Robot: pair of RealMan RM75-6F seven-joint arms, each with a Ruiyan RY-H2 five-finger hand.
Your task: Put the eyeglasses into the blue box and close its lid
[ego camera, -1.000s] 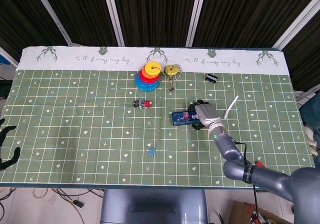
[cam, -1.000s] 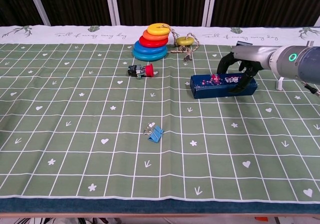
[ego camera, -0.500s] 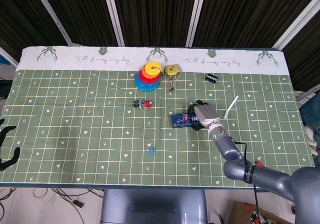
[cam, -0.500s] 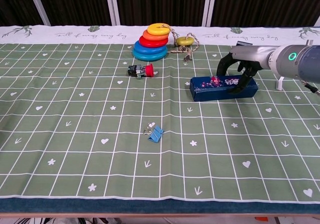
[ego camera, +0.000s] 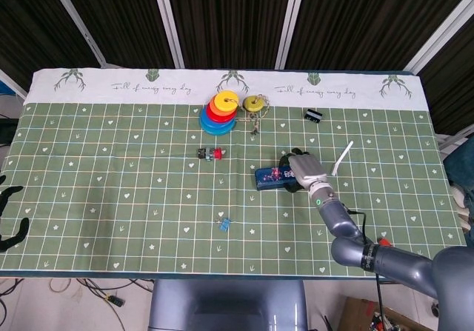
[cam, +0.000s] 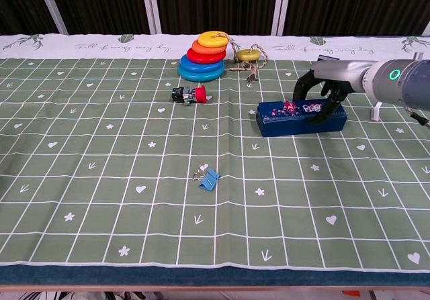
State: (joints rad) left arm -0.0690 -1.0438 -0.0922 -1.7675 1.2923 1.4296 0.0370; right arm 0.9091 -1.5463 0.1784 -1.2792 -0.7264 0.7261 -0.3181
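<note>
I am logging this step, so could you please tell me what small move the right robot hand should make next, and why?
Probably open the fingers to let go of the box and draw back: the right robot hand arches over the blue box, fingers around its front and back sides, and the lid looks down.

A matt green cloth table cover (cam: 101, 179) with white grid print lies smooth. The stacked rainbow rings (cam: 203, 57) look like glossy plastic. The right hand (cam: 322, 92) has dark matt fingers under a smooth grey metal shell.
</note>
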